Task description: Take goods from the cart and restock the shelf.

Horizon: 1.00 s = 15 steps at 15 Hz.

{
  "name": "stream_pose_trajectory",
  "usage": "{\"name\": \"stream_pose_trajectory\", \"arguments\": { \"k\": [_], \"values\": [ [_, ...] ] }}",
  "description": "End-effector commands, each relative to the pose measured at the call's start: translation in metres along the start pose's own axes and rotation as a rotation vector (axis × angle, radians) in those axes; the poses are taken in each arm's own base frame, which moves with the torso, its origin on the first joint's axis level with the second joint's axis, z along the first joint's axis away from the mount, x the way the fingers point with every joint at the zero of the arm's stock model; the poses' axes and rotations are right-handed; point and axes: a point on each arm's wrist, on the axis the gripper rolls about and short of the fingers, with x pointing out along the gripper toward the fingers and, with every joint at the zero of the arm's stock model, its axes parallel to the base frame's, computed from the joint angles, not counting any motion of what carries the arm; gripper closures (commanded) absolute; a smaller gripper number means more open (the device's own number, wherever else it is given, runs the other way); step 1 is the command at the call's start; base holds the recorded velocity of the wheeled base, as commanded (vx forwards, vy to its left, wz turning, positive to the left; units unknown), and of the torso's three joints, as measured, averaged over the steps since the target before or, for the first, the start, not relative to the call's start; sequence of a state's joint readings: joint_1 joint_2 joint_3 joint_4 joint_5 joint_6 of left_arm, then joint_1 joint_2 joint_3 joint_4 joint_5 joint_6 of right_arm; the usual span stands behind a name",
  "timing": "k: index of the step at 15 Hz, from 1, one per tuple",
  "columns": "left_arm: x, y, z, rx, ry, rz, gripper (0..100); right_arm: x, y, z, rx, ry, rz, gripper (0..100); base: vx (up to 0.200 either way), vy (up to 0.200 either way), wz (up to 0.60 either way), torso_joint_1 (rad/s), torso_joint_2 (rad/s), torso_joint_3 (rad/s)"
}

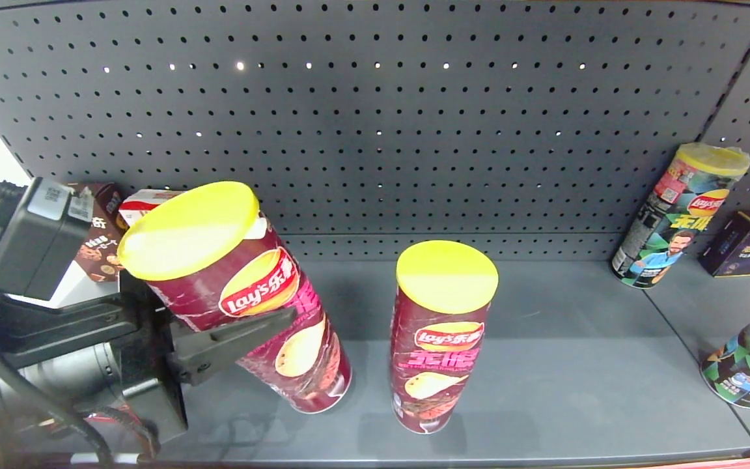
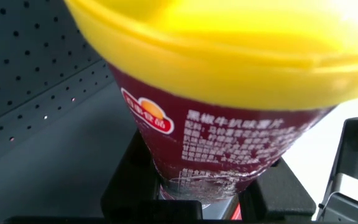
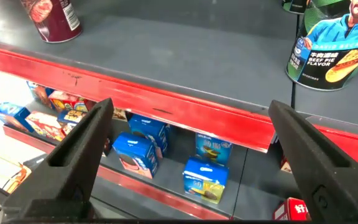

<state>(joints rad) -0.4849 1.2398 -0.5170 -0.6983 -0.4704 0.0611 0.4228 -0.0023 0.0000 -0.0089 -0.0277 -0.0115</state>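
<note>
I've got the left gripper (image 1: 238,319) pinching the maroon can (image 1: 238,286) mid-body, tilted, its base down near the shelf's (image 1: 577,365) left front; release at this lean and I reckon it tips over and rolls; the standing can (image 1: 443,332) sits just beside, so a swing while straightening could knock it down; right gripper (image 3: 191,109) hangs spread before the red front edge.

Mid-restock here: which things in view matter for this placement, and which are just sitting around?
In the job: tilted red can in the left gripper; shelf board; upright red can beside it.
Lying about: back green can; front green can; dark box; blue boxes below.
</note>
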Motion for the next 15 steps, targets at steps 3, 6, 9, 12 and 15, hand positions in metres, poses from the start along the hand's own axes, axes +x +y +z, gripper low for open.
{"name": "stream_pose_trajectory", "arguments": {
  "k": [3, 6, 9, 12, 15],
  "values": [
    [0.027, 0.008, 0.015, 0.003, 0.000, -0.028, 100, 0.000, 0.000, 0.000, -0.001, 0.002, 0.001, 0, 0.000, 0.000, 0.00, 0.000, 0.00, 0.000],
    [0.032, 0.011, 0.029, -0.025, 0.060, -0.058, 100, 0.000, 0.000, 0.000, -0.001, 0.002, 0.001, 0, 0.000, 0.000, 0.00, 0.000, 0.00, 0.000],
    [0.040, 0.019, 0.032, 0.024, 0.170, -0.053, 100, 0.000, 0.000, 0.000, -0.001, 0.002, 0.001, 0, 0.000, 0.000, 0.00, 0.000, 0.00, 0.000],
    [0.053, 0.024, 0.034, 0.021, 0.228, -0.060, 100, 0.000, 0.000, 0.000, -0.001, 0.002, 0.001, 0, 0.000, 0.000, 0.00, 0.000, 0.00, 0.000],
    [0.074, 0.035, 0.032, 0.067, 0.242, -0.067, 100, 0.000, 0.000, 0.000, -0.001, 0.002, 0.001, 0, 0.000, 0.000, 0.00, 0.000, 0.00, 0.000]
  ]
}}
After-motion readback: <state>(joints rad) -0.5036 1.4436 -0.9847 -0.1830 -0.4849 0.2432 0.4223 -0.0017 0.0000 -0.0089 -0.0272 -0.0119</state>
